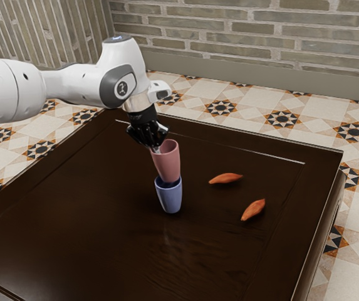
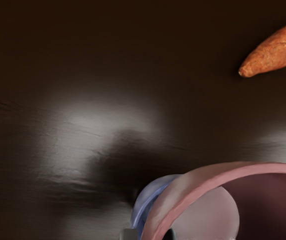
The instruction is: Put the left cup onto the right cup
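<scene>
Exterior view: pink cup (image 1: 166, 160) held at the blue cup's mouth, not yet seated, release not yet made.
On the dark counter (image 1: 72, 251) the blue cup stands upright, the pink cup held with its base just at its mouth and leaning slightly toward the arm. Above it, the hand (image 1: 156, 148) looks pinched on the pink cup's rim. The stacking isn't done yet; lowering the pink cup into the blue one, letting go and lifting clear remain.
</scene>
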`<state>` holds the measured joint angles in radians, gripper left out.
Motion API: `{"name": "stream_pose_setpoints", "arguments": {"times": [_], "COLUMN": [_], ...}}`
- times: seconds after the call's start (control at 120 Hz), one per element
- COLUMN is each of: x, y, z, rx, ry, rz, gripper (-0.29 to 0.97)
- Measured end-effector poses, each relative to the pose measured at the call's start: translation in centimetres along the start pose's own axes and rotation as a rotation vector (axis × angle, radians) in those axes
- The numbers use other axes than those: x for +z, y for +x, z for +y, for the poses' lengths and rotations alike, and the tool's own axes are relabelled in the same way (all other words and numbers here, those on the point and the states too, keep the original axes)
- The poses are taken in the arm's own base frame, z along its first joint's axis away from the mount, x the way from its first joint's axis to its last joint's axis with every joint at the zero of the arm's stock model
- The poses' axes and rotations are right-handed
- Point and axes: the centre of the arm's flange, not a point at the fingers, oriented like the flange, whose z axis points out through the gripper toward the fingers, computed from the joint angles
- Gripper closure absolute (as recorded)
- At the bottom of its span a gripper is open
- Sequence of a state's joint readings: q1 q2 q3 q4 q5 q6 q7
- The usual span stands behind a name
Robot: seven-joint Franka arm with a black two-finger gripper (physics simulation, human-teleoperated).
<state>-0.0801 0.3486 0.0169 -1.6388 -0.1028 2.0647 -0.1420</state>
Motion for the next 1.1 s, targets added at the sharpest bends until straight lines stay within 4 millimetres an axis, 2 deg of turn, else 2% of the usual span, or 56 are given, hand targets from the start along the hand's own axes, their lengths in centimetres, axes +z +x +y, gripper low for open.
{"name": "stream_pose_setpoints", "arguments": {"times": [0.092,0.292,0.467,0.65,0.9,1.1], "x": [0.5,-1.3,-4.3,-7.1,-10.0,-15.1], "y": [0.0,-0.4,-1.7,-2.8,-4.9,-7.5], "z": [-0.1,0.3,1.4,1.8,2.8,1.7], "rx": [-0.011,-0.027,-0.009,0.000,0.051,0.143], "ry": [-0.001,-0.034,-0.041,-0.043,-0.009,0.090], "rz": [-0.005,0.013,0.041,0.051,0.014,0.019], "gripper": [0.78,0.35,0.15,0.06,0.02,0.01]}}
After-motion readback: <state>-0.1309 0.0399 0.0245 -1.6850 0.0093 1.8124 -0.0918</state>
